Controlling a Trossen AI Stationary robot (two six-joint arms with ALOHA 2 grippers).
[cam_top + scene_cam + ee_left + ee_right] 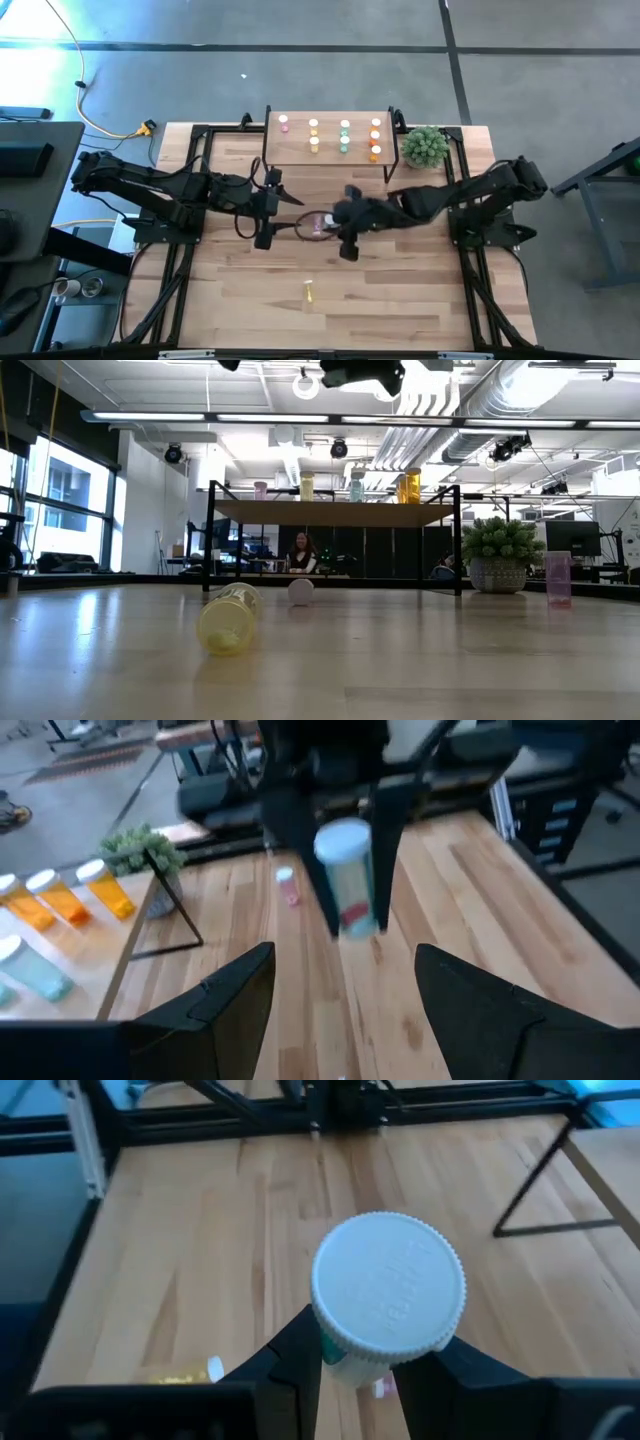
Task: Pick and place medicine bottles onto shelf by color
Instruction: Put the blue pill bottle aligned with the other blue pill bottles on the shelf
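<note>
The right end effector (362, 1370) is clamped on a white-capped bottle (388, 1302) with a pale green body, holding it above the middle of the surface (400, 290), just near of the shelf (330, 150). The left end effector (345, 995) hovers close to its left, fingers spread apart and facing that bottle. A yellow bottle (309, 291) lies on its side nearer on the surface, well apart from both.

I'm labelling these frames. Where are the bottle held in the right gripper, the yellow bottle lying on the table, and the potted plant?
held bottle (388, 1298): right wrist view, its white cap.
yellow bottle (228, 620): low view, middle of its body.
potted plant (425, 146): high view, its foliage.
</note>
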